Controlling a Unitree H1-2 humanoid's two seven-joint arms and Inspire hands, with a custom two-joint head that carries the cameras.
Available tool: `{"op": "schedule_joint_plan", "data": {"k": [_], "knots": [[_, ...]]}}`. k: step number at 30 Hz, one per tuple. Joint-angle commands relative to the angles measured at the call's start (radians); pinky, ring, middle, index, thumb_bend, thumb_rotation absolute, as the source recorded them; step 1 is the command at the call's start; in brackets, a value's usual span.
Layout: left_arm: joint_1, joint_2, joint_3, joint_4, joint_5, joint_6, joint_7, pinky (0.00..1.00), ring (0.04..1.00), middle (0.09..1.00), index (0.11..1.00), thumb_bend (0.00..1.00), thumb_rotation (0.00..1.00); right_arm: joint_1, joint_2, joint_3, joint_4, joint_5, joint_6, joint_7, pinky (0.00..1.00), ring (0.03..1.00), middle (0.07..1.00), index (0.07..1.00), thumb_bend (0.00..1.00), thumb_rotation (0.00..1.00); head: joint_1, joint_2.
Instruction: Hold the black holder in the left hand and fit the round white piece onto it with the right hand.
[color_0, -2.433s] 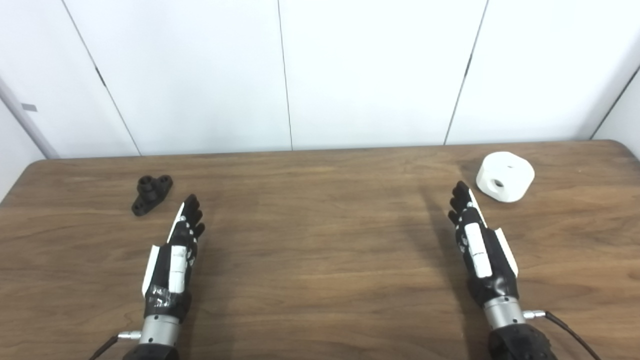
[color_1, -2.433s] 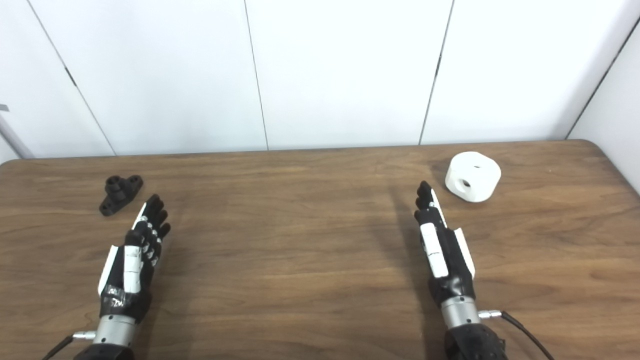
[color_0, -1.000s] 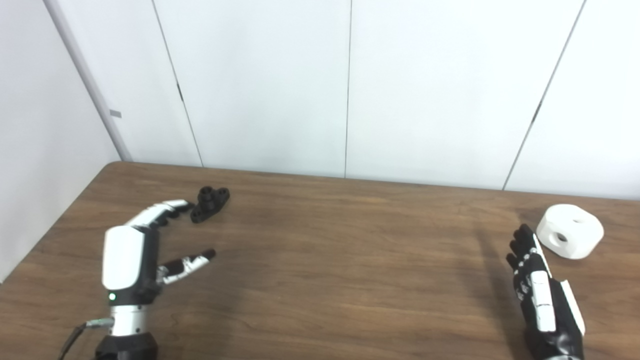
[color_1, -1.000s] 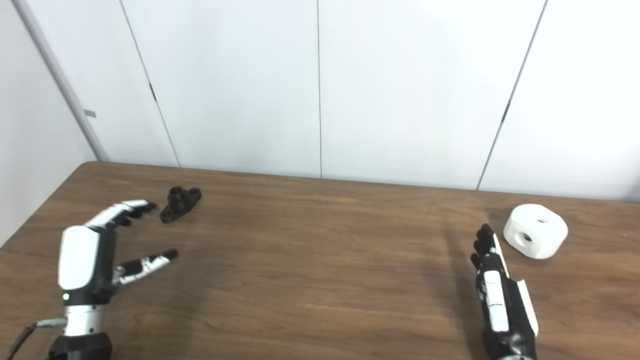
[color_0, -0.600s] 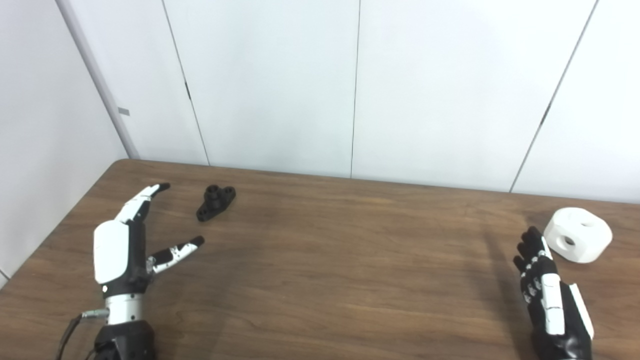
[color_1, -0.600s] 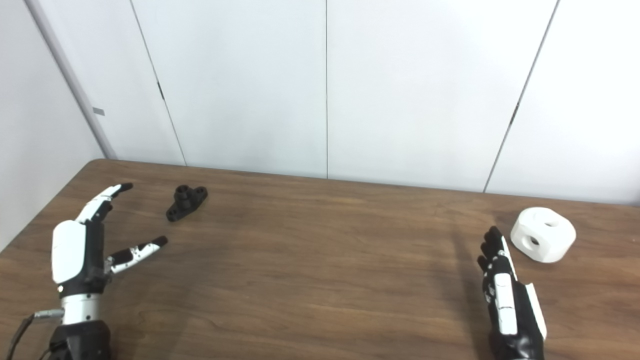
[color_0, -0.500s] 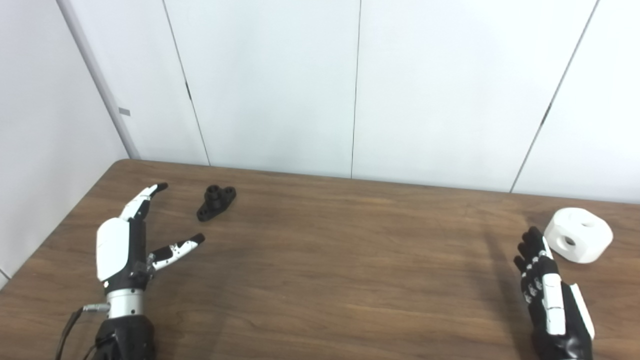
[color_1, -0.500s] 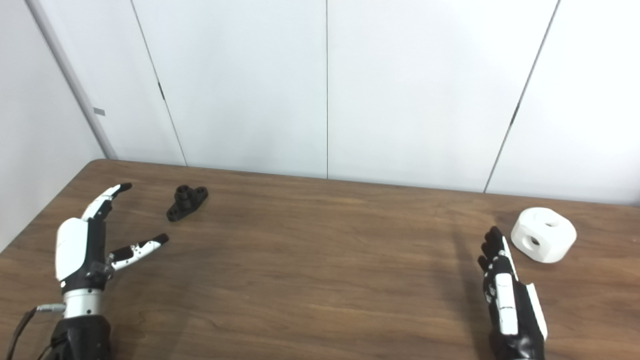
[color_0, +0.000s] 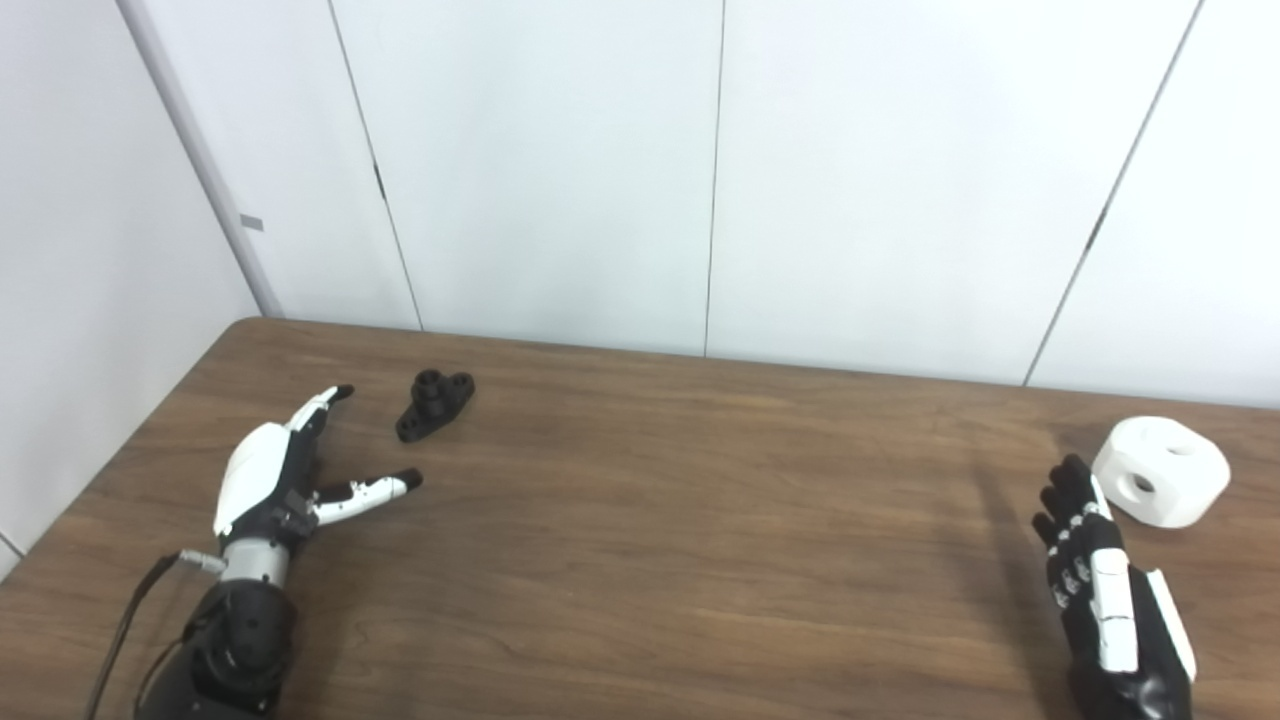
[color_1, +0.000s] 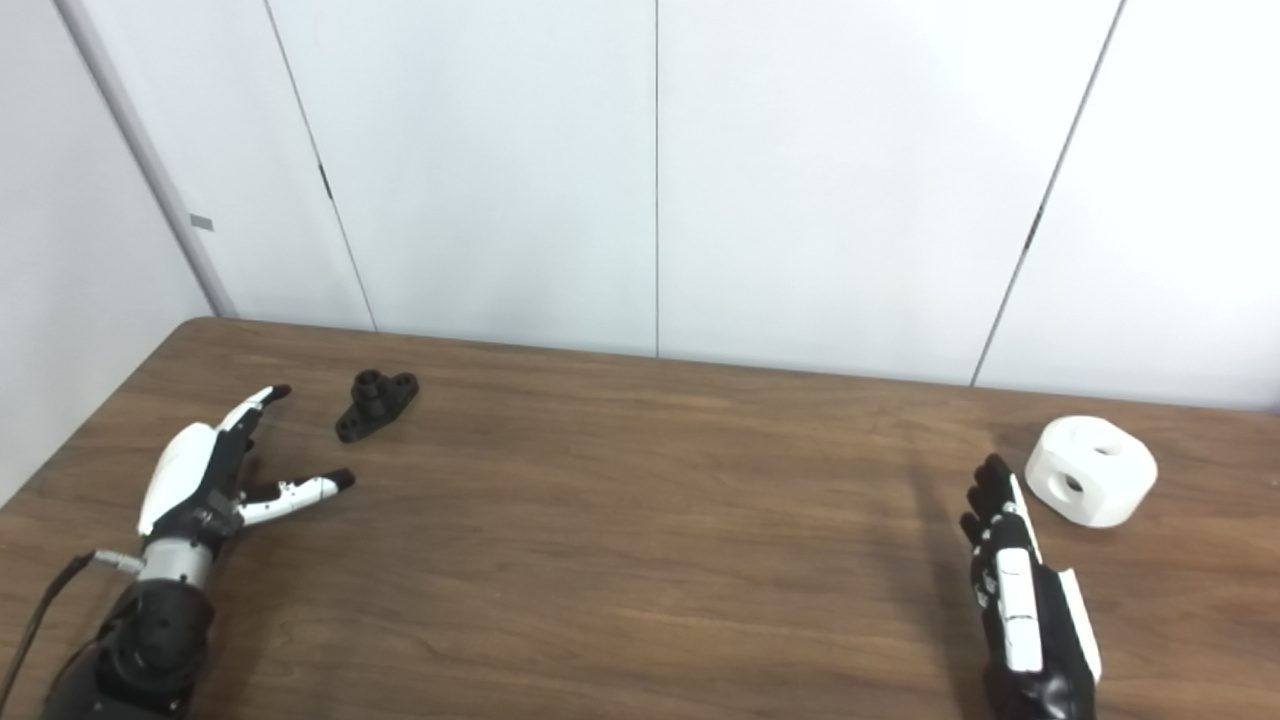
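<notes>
- Left hand (color_0: 268, 480): low over the wooden table (color_0: 640, 520) near its left edge, back of the hand turned up. The fingers (color_0: 322, 405) stretch forward and the thumb (color_0: 372, 488) juts out to the right, a wide gap lying between them. Nothing is held.
- Black holder (color_0: 434, 392): lies flat on the table just ahead of the gap between left fingers and thumb, a little to the right of the fingertips. It does not touch the hand. Its short round post stands up at the middle, with a flange lug at each end, and its long axis runs diagonally, near-left to far-right.
- Right hand (color_1: 1022, 590): near the lower right corner, edge-on to the camera. The fingers (color_1: 995, 505) are straight and pressed side by side, pointing away from the robot. Whether the thumb is tucked in or apart cannot be told from this angle. Nothing is held.
- Round white piece (color_1: 1091, 485): rests on the table just beyond and to the right of the right fingertips, a narrow strip of bare wood separating the two. One round hole in its side wall faces the camera, and shallower openings show on its top face.
- Holder and white piece lie well apart, at opposite sides of the table, each near the fingertips of its own hand.
- White wall panels (color_0: 560, 170): stand behind the table's far edge, beyond both sets of fingertips.
</notes>
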Motion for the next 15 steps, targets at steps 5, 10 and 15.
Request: {"op": "schedule_joint_plan", "data": {"k": [5, 10, 15], "knots": [[-0.081, 0.046, -0.015, 0.054, -0.033, -0.004, -0.028, 0.84, 0.921, 0.918, 0.875, 0.94, 0.42, 0.013, -0.012, -0.006, 0.0, 0.023, -0.001, 0.018, 1.0, 1.0, 1.0, 1.0, 0.35, 0.98, 0.013, 0.0], [-0.114, 0.035, -0.014, 0.103, -0.076, -0.011, -0.031, 0.85, 0.913, 0.91, 0.864, 0.95, 0.38, 0.017, -0.013, -0.006, -0.01, 0.015, 0.007, 0.013, 1.0, 1.0, 1.0, 1.0, 0.38, 0.97, 0.012, 0.001], [-0.14, 0.028, -0.036, 0.156, -0.076, -0.046, -0.002, 0.83, 0.899, 0.893, 0.835, 0.94, 0.33, 0.021, -0.014, -0.008, -0.029, 0.011, 0.017, 0.012, 1.0, 1.0, 1.0, 1.0, 0.36, 0.99, 0.012, 0.004]]}}
